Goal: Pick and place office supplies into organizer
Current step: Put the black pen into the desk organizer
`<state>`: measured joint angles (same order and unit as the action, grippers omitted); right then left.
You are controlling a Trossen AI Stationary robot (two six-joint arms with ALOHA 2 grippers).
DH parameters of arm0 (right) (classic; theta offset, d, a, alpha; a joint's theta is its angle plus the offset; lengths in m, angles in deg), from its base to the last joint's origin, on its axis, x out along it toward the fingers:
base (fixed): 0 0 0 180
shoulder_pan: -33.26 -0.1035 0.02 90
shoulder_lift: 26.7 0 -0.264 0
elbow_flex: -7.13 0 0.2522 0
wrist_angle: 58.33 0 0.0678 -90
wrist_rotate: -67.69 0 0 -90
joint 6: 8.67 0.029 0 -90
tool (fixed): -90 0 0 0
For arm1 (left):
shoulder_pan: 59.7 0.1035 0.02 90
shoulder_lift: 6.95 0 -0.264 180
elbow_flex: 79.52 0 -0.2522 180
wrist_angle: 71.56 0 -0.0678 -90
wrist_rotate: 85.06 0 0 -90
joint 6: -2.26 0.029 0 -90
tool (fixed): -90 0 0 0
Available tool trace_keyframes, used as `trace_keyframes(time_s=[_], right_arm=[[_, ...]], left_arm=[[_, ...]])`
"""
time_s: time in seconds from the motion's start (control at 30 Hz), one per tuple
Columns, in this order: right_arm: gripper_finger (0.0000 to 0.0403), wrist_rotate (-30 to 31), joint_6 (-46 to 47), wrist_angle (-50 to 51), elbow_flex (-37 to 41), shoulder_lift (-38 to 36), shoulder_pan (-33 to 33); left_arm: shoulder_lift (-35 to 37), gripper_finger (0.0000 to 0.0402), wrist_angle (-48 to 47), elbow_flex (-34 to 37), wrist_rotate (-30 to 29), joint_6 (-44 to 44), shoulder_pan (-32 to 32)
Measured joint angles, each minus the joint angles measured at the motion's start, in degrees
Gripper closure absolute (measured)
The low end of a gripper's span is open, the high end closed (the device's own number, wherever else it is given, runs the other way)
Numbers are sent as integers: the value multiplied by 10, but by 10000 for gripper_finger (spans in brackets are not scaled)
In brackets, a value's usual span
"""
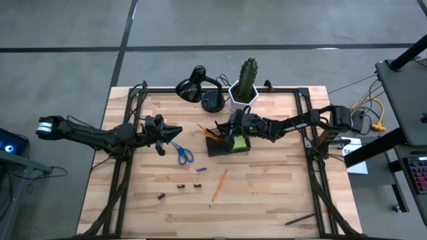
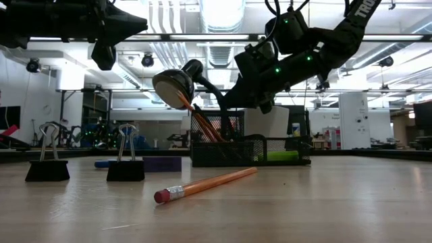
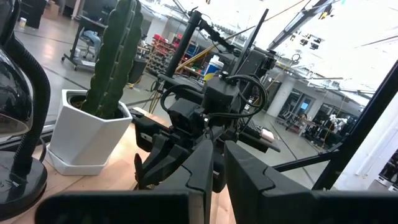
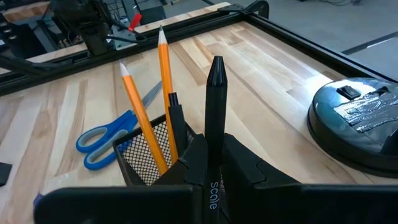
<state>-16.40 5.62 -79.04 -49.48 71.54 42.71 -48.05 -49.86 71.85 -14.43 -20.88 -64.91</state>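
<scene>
The organizer is a black mesh tray at the table's middle, also seen in the low view. Two orange pencils lean in it, and a lime-green sticky pad lies in it. My right gripper hovers over it, shut on a black pen. My left gripper hangs shut and empty above the table, left of the blue-handled scissors. Another orange pencil lies flat on the wood. My right gripper pinches the black pen's barrel between its two fingers. The pen stands upright across the fingers, and its pointed end sticks up above them. The fingers come from the table's right, slanting a little down. The pen's lower end is down in the organizer.
A black desk lamp and a cactus in a white pot stand at the far edge. Black binder clips, a purple eraser and a black pen lie toward the near edge. Black rails frame the table's sides.
</scene>
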Motion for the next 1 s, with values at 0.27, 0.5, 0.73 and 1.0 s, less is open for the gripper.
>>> trace_keyframes(time_s=[0.27, 0.5, 0.73, 1.0], right_arm=[[332, 0, -12, 0, 0, 0, 1], [306, 0, -12, 0, 0, 0, 1], [303, 0, -12, -4, 0, -26, 1], [315, -32, -34, 19, 0, -130, 1]], left_arm=[[0, 378, 0, 0, 0, 0, 0], [0, 378, 0, 0, 0, 0, 0], [0, 378, 0, 0, 1, 0, 0], [0, 378, 0, 1, 1, -1, 0]])
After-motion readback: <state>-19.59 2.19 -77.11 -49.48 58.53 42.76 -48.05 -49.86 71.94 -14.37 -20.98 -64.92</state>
